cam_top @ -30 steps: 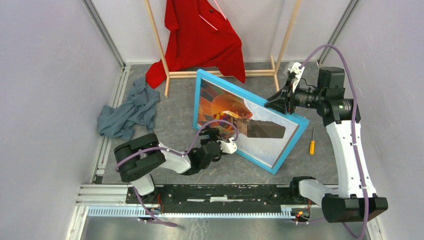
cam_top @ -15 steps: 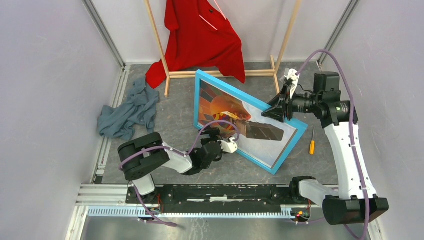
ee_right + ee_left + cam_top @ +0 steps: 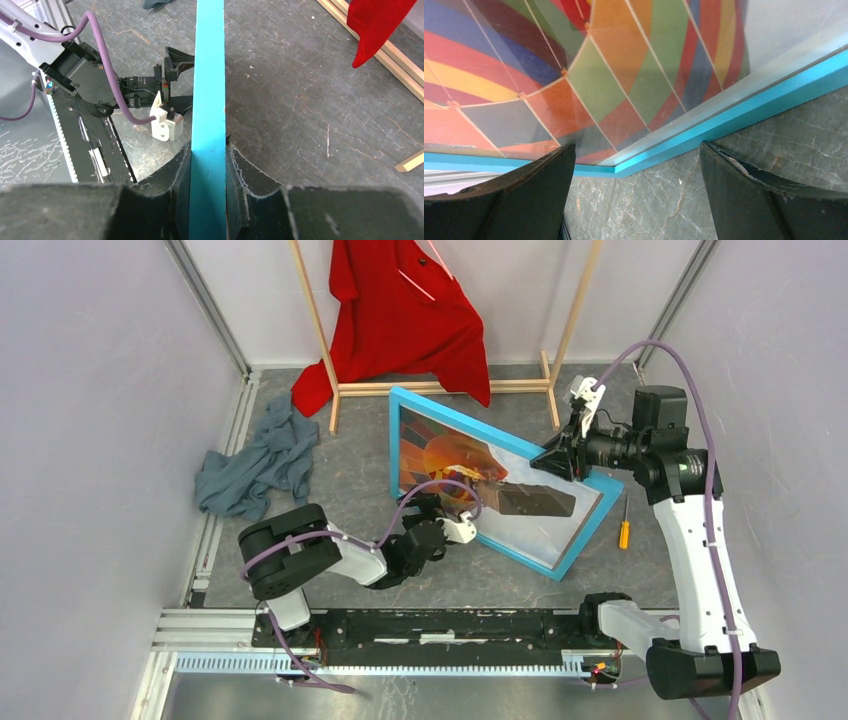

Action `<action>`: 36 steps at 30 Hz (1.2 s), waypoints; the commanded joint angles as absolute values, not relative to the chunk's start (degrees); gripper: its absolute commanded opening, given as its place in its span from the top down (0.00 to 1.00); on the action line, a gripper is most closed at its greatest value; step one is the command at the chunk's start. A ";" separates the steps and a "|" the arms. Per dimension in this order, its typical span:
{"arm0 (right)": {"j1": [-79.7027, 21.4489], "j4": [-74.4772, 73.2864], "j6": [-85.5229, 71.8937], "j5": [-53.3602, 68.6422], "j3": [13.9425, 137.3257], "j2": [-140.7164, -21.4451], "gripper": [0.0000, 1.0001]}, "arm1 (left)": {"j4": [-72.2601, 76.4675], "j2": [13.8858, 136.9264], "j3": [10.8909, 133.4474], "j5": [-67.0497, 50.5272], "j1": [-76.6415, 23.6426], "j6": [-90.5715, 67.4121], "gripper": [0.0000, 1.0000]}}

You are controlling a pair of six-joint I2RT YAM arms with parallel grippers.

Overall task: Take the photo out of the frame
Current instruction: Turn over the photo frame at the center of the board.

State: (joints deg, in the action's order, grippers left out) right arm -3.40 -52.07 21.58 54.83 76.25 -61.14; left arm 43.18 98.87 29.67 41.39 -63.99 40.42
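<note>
The frame point(image 3: 592, 515), light blue, stands tilted on its lower edge on the grey floor. The photo point(image 3: 447, 452), a colourful hot-air balloon, sits in it behind glass. My right gripper point(image 3: 555, 457) is shut on the frame's top edge, and the right wrist view shows the blue edge point(image 3: 210, 75) pinched between the jaws of that gripper point(image 3: 207, 155). My left gripper point(image 3: 445, 512) is open and empty in front of the frame's lower part. In the left wrist view the photo point(image 3: 599, 75) and the blue border point(image 3: 749, 110) lie just beyond the tips of the left gripper point(image 3: 636, 165).
A wooden clothes rack point(image 3: 563, 330) with a red garment point(image 3: 410, 310) stands behind the frame. A grey cloth point(image 3: 255, 465) lies at the left. A screwdriver with an orange handle point(image 3: 623, 530) lies to the right of the frame. Side walls close in the space.
My right gripper has shifted slightly with the frame, and the frame's lower right corner has moved only a little. The left gripper has hardly moved.
</note>
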 commanded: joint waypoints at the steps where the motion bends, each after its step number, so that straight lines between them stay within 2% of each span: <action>1: -3.81 -47.27 18.05 52.52 76.42 -58.31 0.96 | 44.19 98.61 33.19 42.85 -63.18 41.57 0.00; 3: -3.80 -45.26 16.83 49.30 76.21 -57.34 1.00 | 42.51 98.04 34.32 42.64 -62.60 40.77 0.00; 10: -3.79 -40.26 15.38 37.30 74.92 -52.93 1.00 | 32.65 93.20 37.19 39.16 -58.72 35.35 0.00; 19: -3.79 -36.73 13.40 26.93 75.70 -50.35 1.00 | 11.31 83.33 44.47 30.12 -52.04 23.43 0.00; 28: -3.88 -32.37 12.53 20.91 70.09 -49.94 1.00 | -15.06 79.93 62.97 5.71 -42.02 3.64 0.00; 36: -4.27 -29.18 13.49 19.33 65.69 -48.32 1.00 | -24.63 85.56 76.14 -21.12 -36.84 -12.97 0.00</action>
State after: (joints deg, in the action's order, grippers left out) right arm -4.05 -37.80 11.29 21.10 67.85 -49.67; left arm -17.87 82.63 70.57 -3.46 -38.41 -0.32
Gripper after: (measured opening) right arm 0.298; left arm 0.996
